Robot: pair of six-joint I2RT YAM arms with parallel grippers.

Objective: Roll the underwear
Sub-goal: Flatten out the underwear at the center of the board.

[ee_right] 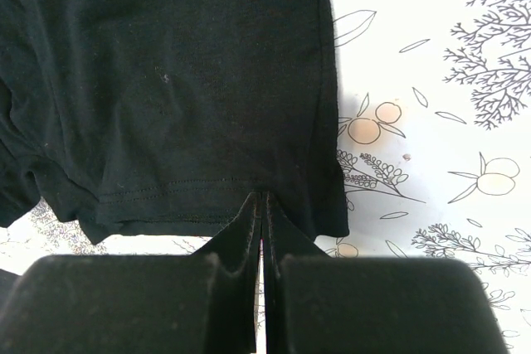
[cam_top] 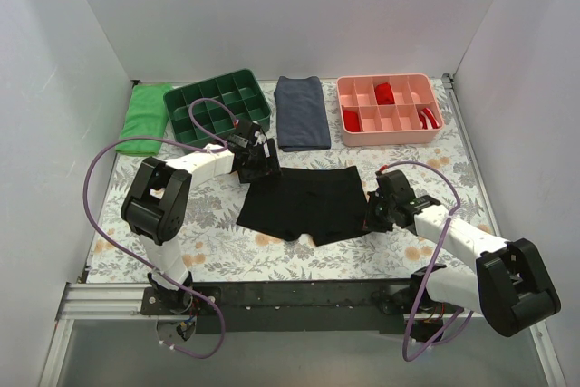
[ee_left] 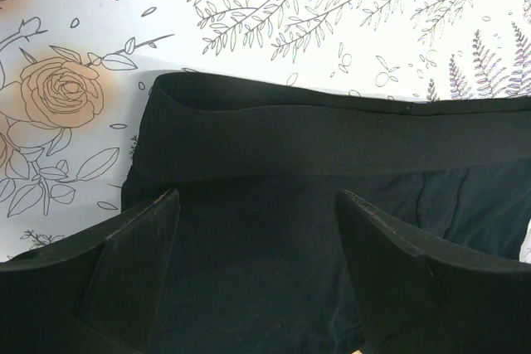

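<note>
The black underwear [cam_top: 304, 201] lies spread flat in the middle of the flowered table, waistband at the far side and both short legs toward me. My left gripper [cam_top: 256, 162] hovers over its far left corner. In the left wrist view this gripper [ee_left: 259, 205] is open, and the waistband [ee_left: 315, 143] runs across just beyond the fingers with nothing between them. My right gripper [cam_top: 370, 215] is at the right leg. In the right wrist view its tips [ee_right: 262, 196] are shut on the leg's hem [ee_right: 166, 196], near the underwear's [ee_right: 166, 80] right edge.
Along the back stand a green cloth [cam_top: 142, 117], a green compartment tray [cam_top: 213, 90], a folded navy-grey cloth [cam_top: 301, 113] and a pink tray [cam_top: 390, 138] holding small red rolled garments [cam_top: 384, 92]. White walls close in the left, back and right sides.
</note>
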